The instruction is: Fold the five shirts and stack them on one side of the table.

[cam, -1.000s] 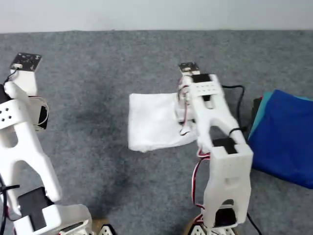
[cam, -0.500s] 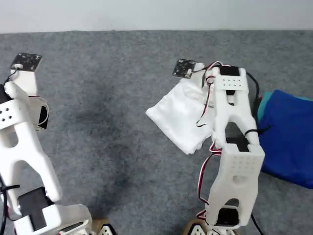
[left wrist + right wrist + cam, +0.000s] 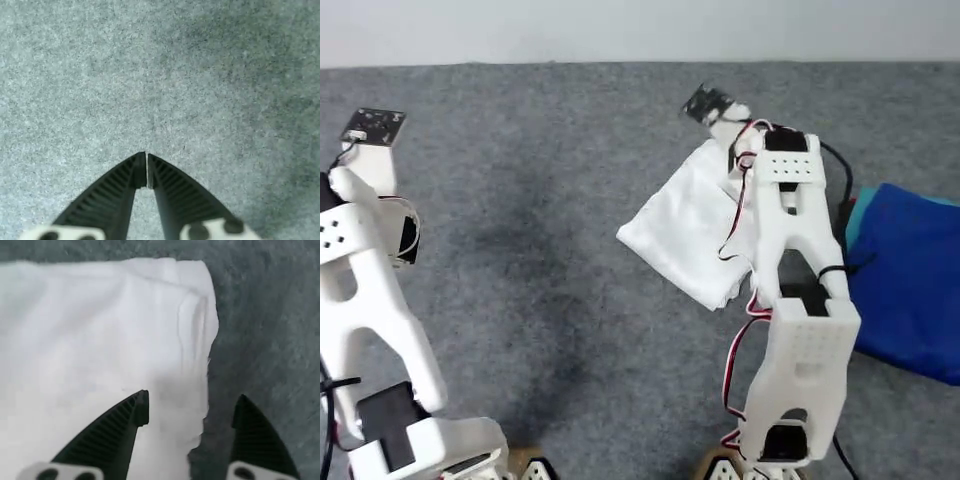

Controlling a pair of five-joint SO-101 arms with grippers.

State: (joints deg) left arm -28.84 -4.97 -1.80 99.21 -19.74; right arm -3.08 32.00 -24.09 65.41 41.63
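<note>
**Asker:** Where is the white shirt?

**Describer:** The white shirt (image 3: 685,235) lies folded on the grey, carpet-like desk (image 3: 540,150). It is right of the middle and closer to the far edge than the near one. It sits at an angle, with one corner pointing toward the near edge and another toward the left edge. There are soft creases along the side nearest the right arm.

**Asker:** What is the right arm doing?

**Describer:** The white right arm (image 3: 790,300) stretches from the near edge out over the right-hand side of the shirt. In the right wrist view the right hand (image 3: 192,405) is spread wide. One black ribbed finger (image 3: 127,417) is above the cloth and the other is above bare grey desk just beside the shirt's edge. Nothing is held between them. I cannot tell whether either finger touches the cloth.

**Asker:** Are other shirts in sight?

**Describer:** Yes. A pile of folded shirts (image 3: 910,285) rests at the right edge of the desk, apart from the white one. The top shirt is deep blue, and a teal layer (image 3: 847,225) peeks out beneath it on the side facing the arm.

**Asker:** And the left arm?

**Describer:** The left arm (image 3: 370,300) stands at the left edge, well apart from all the clothing. The fingertips of the left hand (image 3: 146,162) are pressed together with nothing between them, and they point at bare grey desk
</note>
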